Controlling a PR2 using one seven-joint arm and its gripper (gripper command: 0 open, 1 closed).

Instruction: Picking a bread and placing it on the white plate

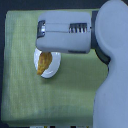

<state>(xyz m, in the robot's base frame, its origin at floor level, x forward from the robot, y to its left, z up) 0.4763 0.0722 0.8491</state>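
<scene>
One view only, the exterior one, so here goes. Bread (44, 62) is sitting over the white plate (53, 70), tilted with one tapered end pointing toward 7 o'clock and the other tucked up under the arm at about 1 o'clock. The plate is on a green cloth (30, 95) covering the counter, partly hidden by the big grey arm (75, 35) coming in from 3 o'clock. The gripper (45, 49) sits right at the loaf's upper end, but honestly I can't tell if the jaws are pinching it or already spread, since the casing blocks them. If it's me doing the release: get the loaf low and flat over the plate's middle, since it hangs toward the 9 o'clock rim and could roll off.
</scene>
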